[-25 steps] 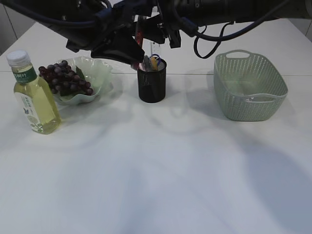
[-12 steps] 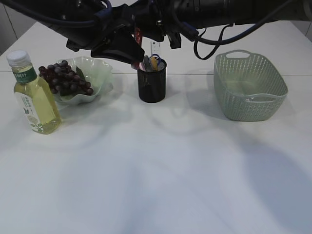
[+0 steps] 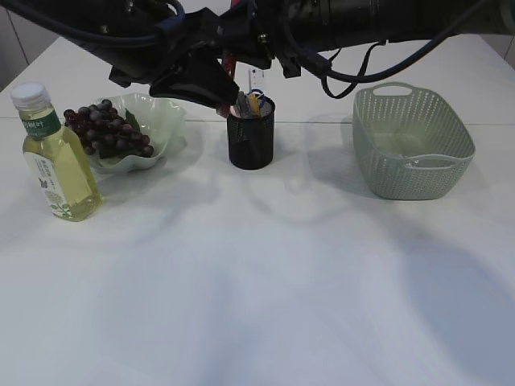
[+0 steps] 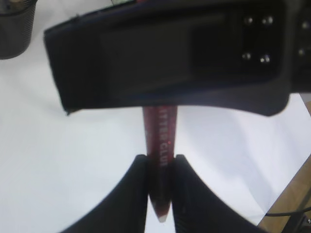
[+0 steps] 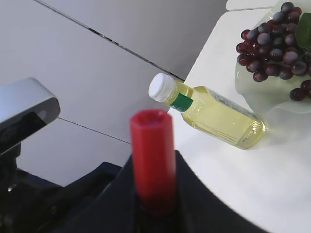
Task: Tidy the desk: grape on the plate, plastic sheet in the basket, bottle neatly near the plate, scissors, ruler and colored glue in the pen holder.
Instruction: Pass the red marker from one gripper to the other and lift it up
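Both grippers clench one red colored glue [image 4: 159, 150] tube above the table.
Left gripper [image 4: 159, 167] pinches its tip end; right gripper [image 5: 153, 194] pinches its capped end.

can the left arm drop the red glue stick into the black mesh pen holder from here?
No: the left end effector grips the red glue stick high over the table, off to the side of the black mesh pen holder, already crowded but open-topped.

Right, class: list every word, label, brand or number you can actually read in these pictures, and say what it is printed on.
"...TTER GLUE", first letters hidden: on the red glue tube held between the left gripper fingers.
Bottle label: print on the white and green bands, too small and blurred to read.
Pen holder, basket, plate: no text visible.
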